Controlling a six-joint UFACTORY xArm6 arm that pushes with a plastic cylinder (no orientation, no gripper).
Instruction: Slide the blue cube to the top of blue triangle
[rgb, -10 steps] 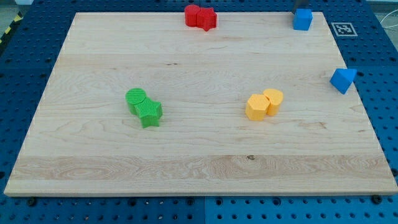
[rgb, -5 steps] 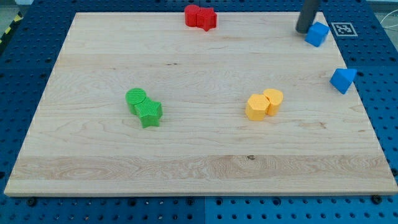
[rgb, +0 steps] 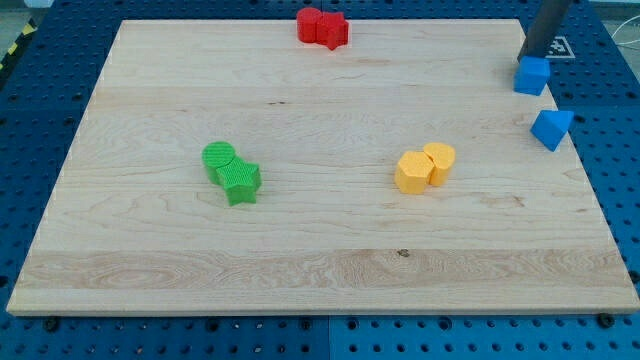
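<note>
Nearest the view's bottom, the desk (rgb: 300, 270) lies bare, far below and to the left of the tip. Farther up sit a green pair (rgb: 232, 172) and a yellow pair (rgb: 425, 166), both well left of the tip and out of its path. The blue triangle (rgb: 551, 128) rests below the tip at the desk's right edge. The blue cube (rgb: 532, 76) sits just above the triangle, apart from it, the tip (rgb: 530, 56) touching its upper edge. The rod has no gripper, so nothing is held. The task looks nearly done; little room remains rightward. A red pair (rgb: 322, 27) lies far left.
</note>
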